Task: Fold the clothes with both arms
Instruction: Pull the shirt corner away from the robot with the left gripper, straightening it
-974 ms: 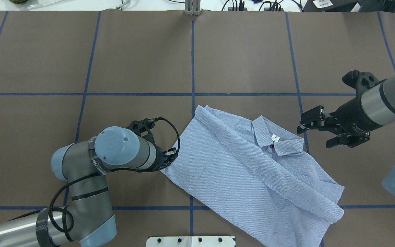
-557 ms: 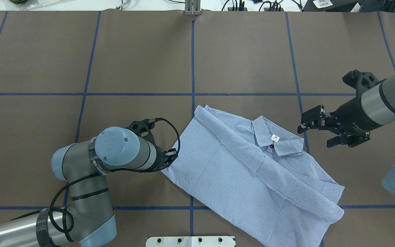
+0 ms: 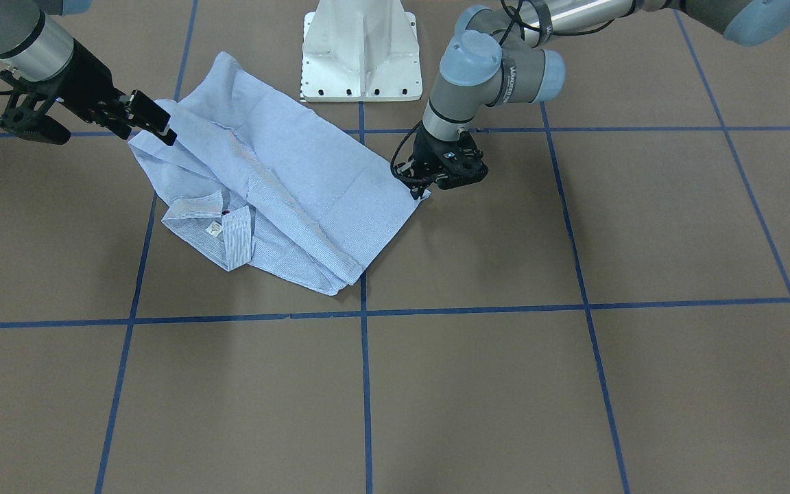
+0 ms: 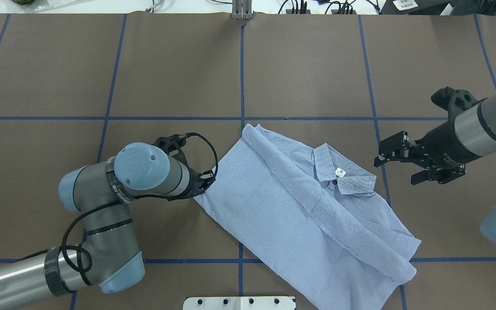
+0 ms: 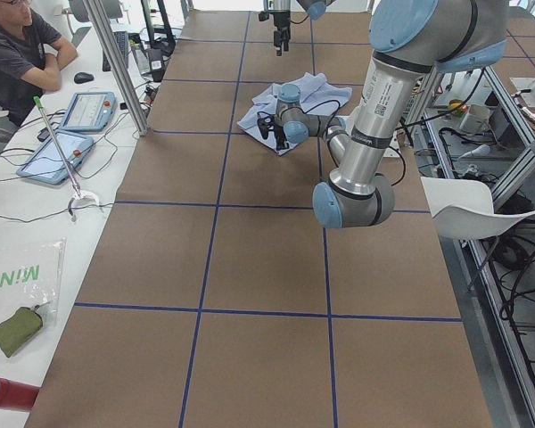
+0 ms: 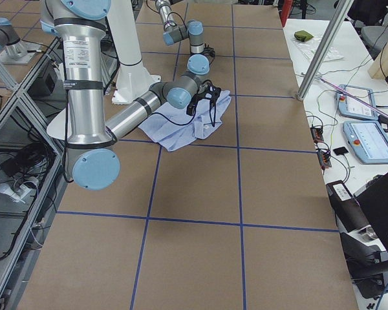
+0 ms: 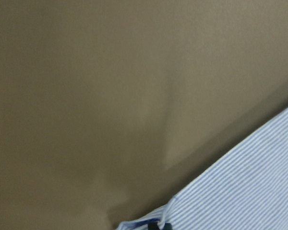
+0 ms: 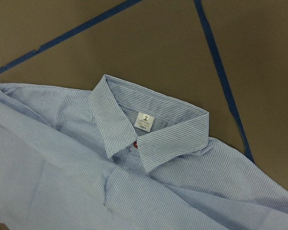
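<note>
The light blue, finely striped shirt (image 4: 291, 211) lies slantwise on the brown desk (image 4: 166, 77), its lower end nearest the white base (image 4: 239, 302). The left hand (image 4: 199, 190) is clamped on a side corner. Farther out, the collar (image 4: 351, 183) shows a white label (image 4: 339, 172) and a dark red button (image 4: 334, 182). Just beside the collar the right hand (image 4: 396, 168) hovers with its fingers apart.

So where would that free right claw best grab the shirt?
Probably the shirt's shoulder edge just beside the collar, coming in low from the robot's right. That edge lies flat on the table, facing the open right gripper, while the left gripper holds the far side corner.
</note>
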Controlling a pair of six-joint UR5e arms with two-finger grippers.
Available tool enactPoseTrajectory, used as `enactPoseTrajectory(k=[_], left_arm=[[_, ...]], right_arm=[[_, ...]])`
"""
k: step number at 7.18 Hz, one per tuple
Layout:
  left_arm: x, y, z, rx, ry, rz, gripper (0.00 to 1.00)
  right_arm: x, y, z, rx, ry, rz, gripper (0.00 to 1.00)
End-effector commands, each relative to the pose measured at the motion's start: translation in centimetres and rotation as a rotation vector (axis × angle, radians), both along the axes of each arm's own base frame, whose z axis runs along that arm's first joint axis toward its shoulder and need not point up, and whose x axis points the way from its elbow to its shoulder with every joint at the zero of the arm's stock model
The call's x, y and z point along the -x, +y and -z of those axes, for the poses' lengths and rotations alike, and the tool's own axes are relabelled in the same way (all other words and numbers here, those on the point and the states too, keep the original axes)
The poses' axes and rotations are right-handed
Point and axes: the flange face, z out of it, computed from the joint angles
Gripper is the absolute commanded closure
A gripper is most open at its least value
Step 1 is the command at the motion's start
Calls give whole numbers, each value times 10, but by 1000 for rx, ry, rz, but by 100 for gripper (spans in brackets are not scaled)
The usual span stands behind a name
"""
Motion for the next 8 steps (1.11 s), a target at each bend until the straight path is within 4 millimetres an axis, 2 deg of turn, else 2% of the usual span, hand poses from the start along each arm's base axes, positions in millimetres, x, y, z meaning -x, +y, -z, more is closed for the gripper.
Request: enactPoseTrajectory(k=[1,2,3,5,7,8], left_arm=[[10,-63,0,-18,-30,68,100],[17,-96,24,-30,-9,113,100],[22,-121,37,-49,-12,132,100],[25,-165,30,-107,-48,229,100],[12,-213,6,-166,-22,318,100],[17,-227,15,-215,-17,359,100]], right_arm=[[-3,-2,-1,0,1,-6,0],[-3,-3,-1,2,2,-10,0],[-5,-5,-3,4,5,-15,0],[-6,-7,-1,1,3,-22,0],[-5,-10,4,-14,-1,-32,0],[-5,-11,3,-14,2,-34,0]])
